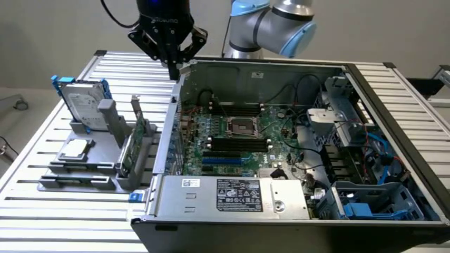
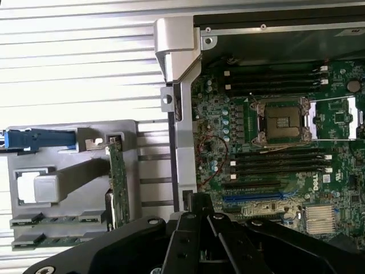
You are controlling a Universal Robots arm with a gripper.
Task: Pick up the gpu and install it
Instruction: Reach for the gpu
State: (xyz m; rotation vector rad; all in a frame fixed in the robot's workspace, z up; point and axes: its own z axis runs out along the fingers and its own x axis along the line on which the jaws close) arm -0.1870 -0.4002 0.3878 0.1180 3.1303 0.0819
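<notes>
Our end effector (image 1: 172, 68), upper left in the exterior view, is clenched empty over the case wall (image 1: 167, 142); descending clenched, we risk striking it, missing the gpu (image 1: 135, 143).

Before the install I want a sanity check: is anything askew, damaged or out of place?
Nothing stands out. The gpu stands on edge in the grey holder beside the open case, and the shut gripper hangs empty above the case wall.
</notes>
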